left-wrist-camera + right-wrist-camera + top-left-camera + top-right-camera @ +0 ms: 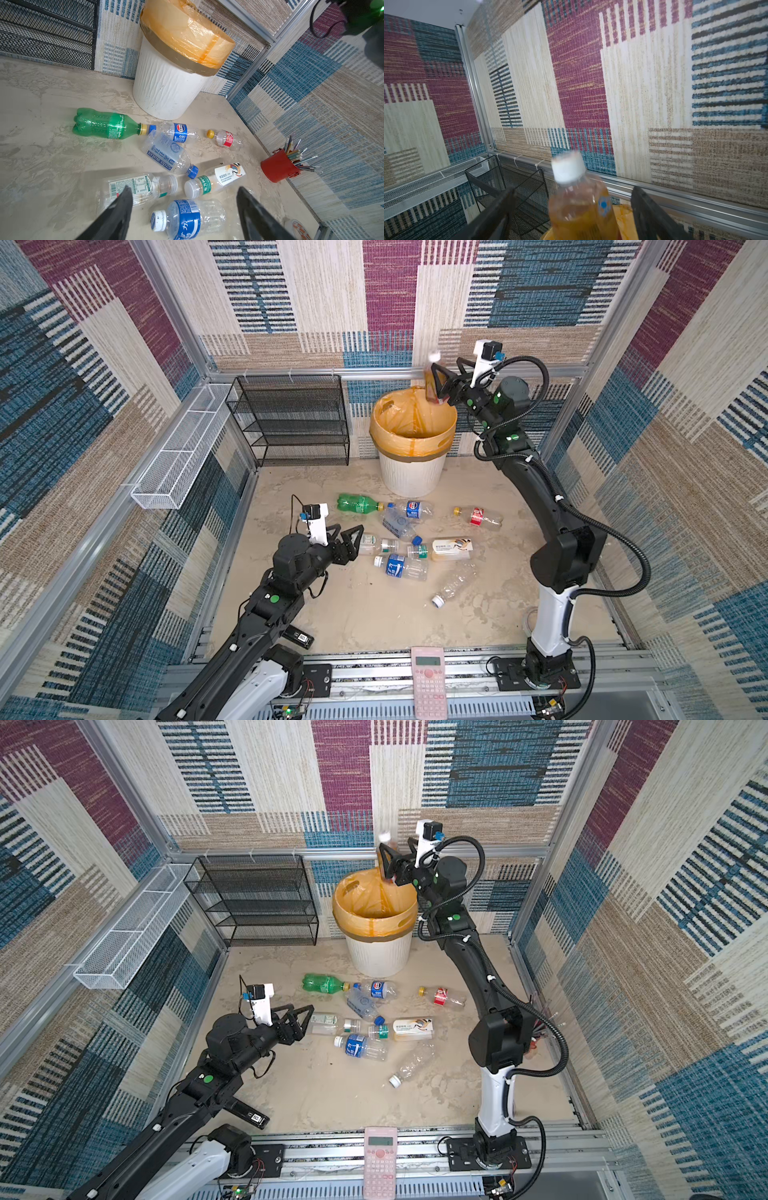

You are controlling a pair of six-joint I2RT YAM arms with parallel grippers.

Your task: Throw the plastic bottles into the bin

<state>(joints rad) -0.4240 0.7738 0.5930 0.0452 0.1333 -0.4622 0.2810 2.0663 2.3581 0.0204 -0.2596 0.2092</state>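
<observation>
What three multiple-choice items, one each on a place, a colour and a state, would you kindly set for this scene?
1. Where is the brown bottle?
A lying on the floor; B between the spread fingers of the right gripper, over the bin; C on the rack.

2. What colour is the cap of the green bottle?
A blue; B white; C yellow.

3. How is the left gripper?
A open, holding nothing; B shut on the green bottle; C shut on the brown bottle.

Answers: B, the right wrist view shows it clear of both fingers and both top views show it over the bin; C, the left wrist view shows a yellow cap; A, its fingers stand apart, gripping nothing.
</observation>
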